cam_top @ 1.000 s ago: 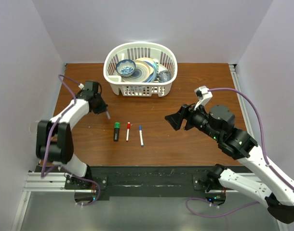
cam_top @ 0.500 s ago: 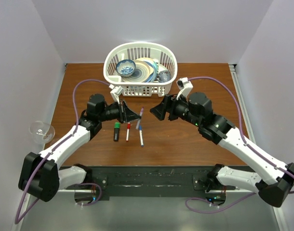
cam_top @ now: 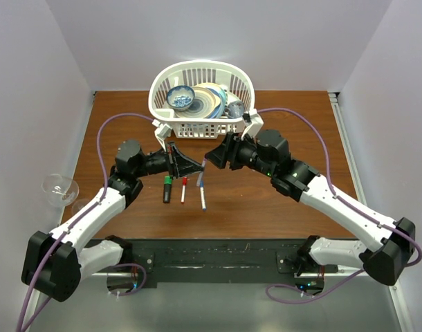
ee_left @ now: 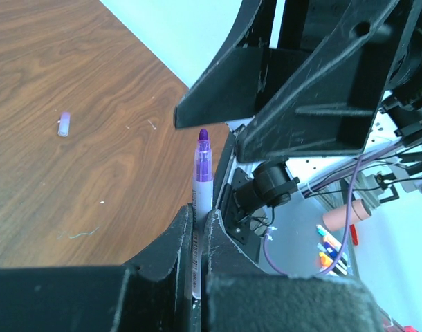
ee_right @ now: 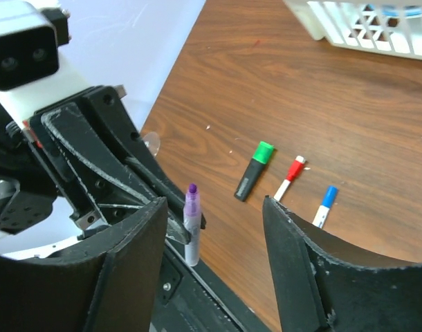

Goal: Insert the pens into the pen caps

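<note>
Your left gripper [ee_left: 200,220] is clamped nearly shut on a purple pen [ee_left: 202,183]. It grips the barrel low down, so the uncapped purple tip sticks out past the fingers. The pen is held up off the table [ee_right: 377,124] and points at your right gripper [ee_right: 212,207], which faces it at close range.

Your right gripper is partly open, with a clear gap between its fingers, and it holds nothing. From the left wrist view, the pen tip sits just short of that gap and does not touch either finger.

A small purple cap [ee_left: 63,124] lies on its own on the table, well away from the pen.

Three more lie side by side on the table under the two grippers: a black marker [ee_right: 251,173] with a green end, a red pen [ee_right: 288,178] and a blue pen [ee_right: 324,204]. They are close together but not touching.

A white basket [cam_top: 202,128] of dishes stands at the far edge.
</note>
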Controlling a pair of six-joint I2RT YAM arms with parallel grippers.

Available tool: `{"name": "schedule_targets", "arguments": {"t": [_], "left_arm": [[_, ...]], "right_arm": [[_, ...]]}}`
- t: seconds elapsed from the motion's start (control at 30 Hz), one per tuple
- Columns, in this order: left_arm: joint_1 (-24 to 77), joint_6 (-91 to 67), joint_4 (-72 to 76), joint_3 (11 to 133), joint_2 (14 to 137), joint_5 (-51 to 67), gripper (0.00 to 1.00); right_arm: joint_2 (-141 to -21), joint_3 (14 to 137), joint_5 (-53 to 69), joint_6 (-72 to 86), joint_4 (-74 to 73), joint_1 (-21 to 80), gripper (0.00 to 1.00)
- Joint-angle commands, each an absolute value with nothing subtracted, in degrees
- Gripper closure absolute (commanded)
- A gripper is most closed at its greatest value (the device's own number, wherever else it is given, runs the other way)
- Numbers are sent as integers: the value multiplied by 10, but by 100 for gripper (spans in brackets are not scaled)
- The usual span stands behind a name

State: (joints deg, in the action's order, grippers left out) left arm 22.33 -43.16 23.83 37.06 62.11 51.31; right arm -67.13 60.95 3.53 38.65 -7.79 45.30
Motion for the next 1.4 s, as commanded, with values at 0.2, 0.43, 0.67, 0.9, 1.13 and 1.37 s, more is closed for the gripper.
{"name": "schedule_targets", "arguments": {"t": [0.2, 0.43, 0.67, 0.9, 1.13, 1.37], "left_arm": [[226, -472, 319, 369, 613, 535, 100], [227, -480, 333, 373, 612, 552, 99], [226, -432, 276, 378, 601, 570, 55], [226, -419, 264, 378, 613, 580, 52], [226, -418, 271, 378, 629, 581, 52], [226, -416, 274, 375, 645, 584, 54]], "right_arm": [[-691, 606, 10, 408, -34, 492, 55], [-691, 610, 6, 401, -26, 498, 100], [-663, 621, -11, 383, -34, 498, 100], [-669, 627, -2, 386, -30, 498, 100], [-673, 622, 16, 394, -19, 498, 100], [-674, 625, 16, 393, -16, 498, 100]]}}
